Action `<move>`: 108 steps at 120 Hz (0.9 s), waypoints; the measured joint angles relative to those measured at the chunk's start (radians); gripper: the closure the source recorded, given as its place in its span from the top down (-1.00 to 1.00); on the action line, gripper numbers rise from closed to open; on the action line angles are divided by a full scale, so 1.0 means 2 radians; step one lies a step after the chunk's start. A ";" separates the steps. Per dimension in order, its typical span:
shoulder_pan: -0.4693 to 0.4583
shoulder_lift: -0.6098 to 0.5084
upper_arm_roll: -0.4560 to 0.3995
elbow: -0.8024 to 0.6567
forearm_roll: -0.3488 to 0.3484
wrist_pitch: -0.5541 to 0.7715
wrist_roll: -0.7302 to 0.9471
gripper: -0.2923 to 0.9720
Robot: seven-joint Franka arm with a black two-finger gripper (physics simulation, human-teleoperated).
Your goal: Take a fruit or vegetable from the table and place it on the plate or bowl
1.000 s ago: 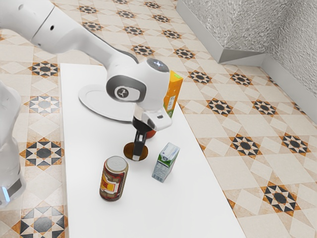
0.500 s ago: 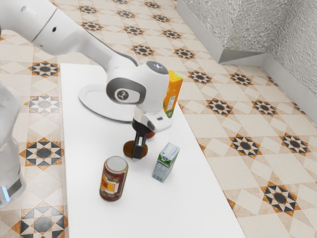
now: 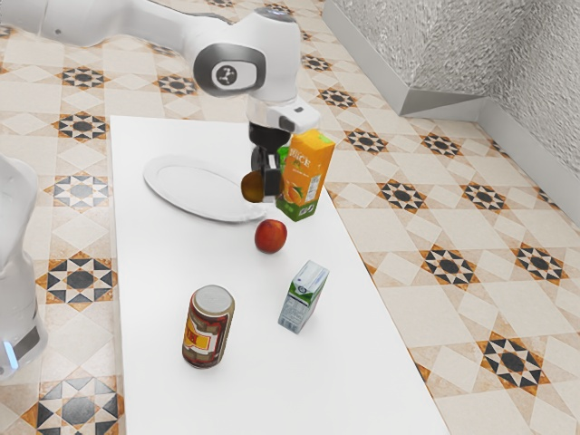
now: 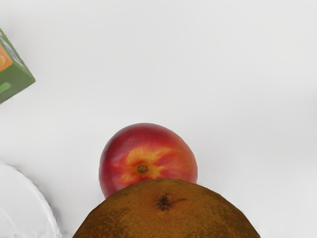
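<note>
The brown fruit (image 3: 252, 187), russet-skinned with a dark calyx in the wrist view (image 4: 166, 210), now hangs in the air, clenched between the fingers of the tool (image 3: 260, 181). A second ago it sat on the counter (image 3: 181, 272) with the tool lowered around it; the arm has since carried it up and toward the counter's far edge. The pick looks done and the carry is well under way.

The fruit now hangs short of the white plate (image 3: 172, 177), close beside the orange juice carton (image 3: 304, 175). The red peach (image 3: 270, 236) lies on the counter just below. The milk carton (image 3: 303, 296) and the jar (image 3: 208, 326) stand nearer the front edge, well clear.

What remains, by my reading, is a short move over the plate's middle, a lowering and a release, keeping off the carton.
</note>
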 joint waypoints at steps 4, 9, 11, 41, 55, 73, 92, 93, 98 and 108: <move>0.000 0.000 0.014 0.004 0.007 -0.006 0.000 -0.15; 0.000 0.001 0.033 0.009 0.016 -0.012 0.000 -0.15; 0.000 0.001 0.039 0.010 0.019 -0.014 0.000 -0.15; 0.001 0.011 0.114 0.028 0.051 -0.038 0.000 -0.16; 0.001 0.015 0.132 0.028 0.057 -0.043 0.000 -0.16; 0.001 0.021 0.139 0.028 0.060 -0.046 0.000 -0.16; 0.004 0.022 0.140 0.027 0.064 -0.048 0.002 0.20; 0.004 0.022 0.140 0.027 0.064 -0.048 0.002 0.22; 0.004 0.022 0.143 0.027 0.064 -0.049 0.002 0.30; 0.004 0.022 0.147 0.027 0.065 -0.050 0.003 0.40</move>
